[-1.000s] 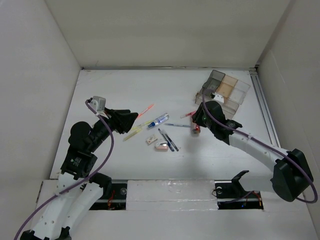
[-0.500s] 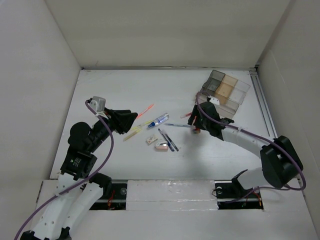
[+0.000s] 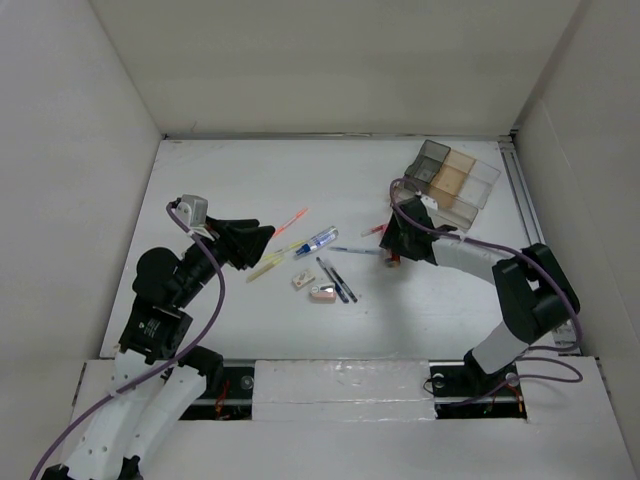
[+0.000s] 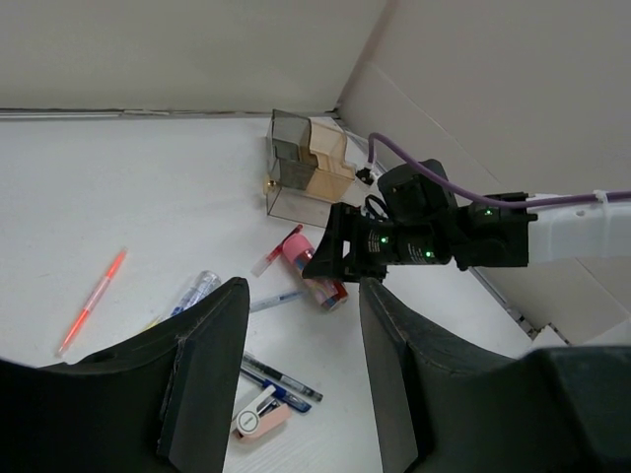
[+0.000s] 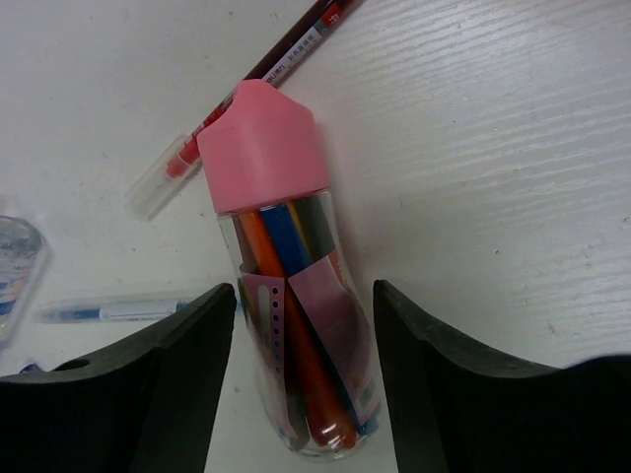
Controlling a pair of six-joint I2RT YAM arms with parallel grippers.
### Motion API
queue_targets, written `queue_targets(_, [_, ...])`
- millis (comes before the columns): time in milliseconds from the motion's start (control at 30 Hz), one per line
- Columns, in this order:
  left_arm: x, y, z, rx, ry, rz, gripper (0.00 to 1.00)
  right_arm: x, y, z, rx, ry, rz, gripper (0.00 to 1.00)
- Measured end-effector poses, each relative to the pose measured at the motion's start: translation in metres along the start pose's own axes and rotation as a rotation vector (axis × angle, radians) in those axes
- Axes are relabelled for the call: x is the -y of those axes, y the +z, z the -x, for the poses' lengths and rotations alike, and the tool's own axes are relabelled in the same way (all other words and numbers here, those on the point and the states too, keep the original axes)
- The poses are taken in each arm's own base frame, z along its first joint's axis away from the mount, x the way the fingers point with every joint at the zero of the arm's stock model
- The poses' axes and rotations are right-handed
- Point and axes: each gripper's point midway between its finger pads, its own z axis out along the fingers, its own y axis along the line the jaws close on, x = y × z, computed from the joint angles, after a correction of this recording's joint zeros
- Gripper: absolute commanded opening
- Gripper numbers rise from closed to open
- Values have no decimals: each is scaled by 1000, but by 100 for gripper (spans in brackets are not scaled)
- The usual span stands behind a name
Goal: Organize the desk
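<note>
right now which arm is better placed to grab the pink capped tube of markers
Right. The right end effector is open and straddles the tube on the desk. The left end effector hovers open far off, with loose pens between it and the tube.

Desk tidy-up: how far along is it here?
Done: nothing visibly; pens lie loose on the desk, away from the organizer. In hand: the open right gripper straddles the pink-capped tube. Remaining: grasping it and sorting everything loose; the left gripper hangs open, empty.
</note>
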Motion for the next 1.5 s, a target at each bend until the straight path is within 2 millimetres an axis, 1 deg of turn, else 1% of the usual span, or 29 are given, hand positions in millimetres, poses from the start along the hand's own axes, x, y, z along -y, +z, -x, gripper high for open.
queue_targets(133, [1,-1,1,5,1,-1,45,2,3,-4,-16,0,-9,53])
queue_targets(200, [1,-1,2,9,2,-1,46,2,3,-4,-16,6,-9,45])
queue_targets(233, [1,-2,2,10,3,-2,46,2,2,-4,-17,7,-10,45])
queue_targets(267, [1,-2,2,11,3,-2,46,2,2,-4,-17,9,-10,40])
queue_targets(400, [1,-1,3,13,4,-3,46,1,-5,-1,-5,18,2,35])
queue_targets(567, [1,-1,3,12,3,-2,46,-6,-24,14,40,41,48,34])
queue_targets(600, [1,-1,3,13,4,-3,46,-6,-27,14,38,43,53,34])
queue_targets(733, [1,-1,3,12,3,-4,46,-7,-58,44,118,103,118,34])
queue_targets(833, [2,-1,3,14,4,-7,46,-1,-73,72,176,163,141,34])
queue_targets(933, [4,-2,4,16,5,-16,46,14,-81,115,241,241,128,34])
queue_targets(1033, [6,-3,5,19,7,-25,46,31,-86,166,311,318,110,34])
queue_targets(1067, [7,-4,6,24,9,-28,46,39,-86,186,337,348,104,34])
queue_targets(1167, [11,-7,8,32,12,-41,46,59,-75,232,377,403,81,35])
queue_targets(1233, [12,-8,9,34,11,-48,46,70,-59,257,379,420,55,36])
queue_targets(1300, [14,-9,9,35,10,-53,46,73,-35,275,362,418,40,37])
queue_targets(1333, [14,-9,9,36,9,-55,46,73,-21,280,343,412,33,38])
queue_targets(1400, [15,-9,9,34,9,-61,46,71,5,282,293,393,29,39])
queue_targets(1467, [16,-10,9,32,9,-65,46,73,29,274,236,377,18,40])
queue_targets(1500, [17,-10,9,33,9,-68,46,74,37,269,213,372,13,41])
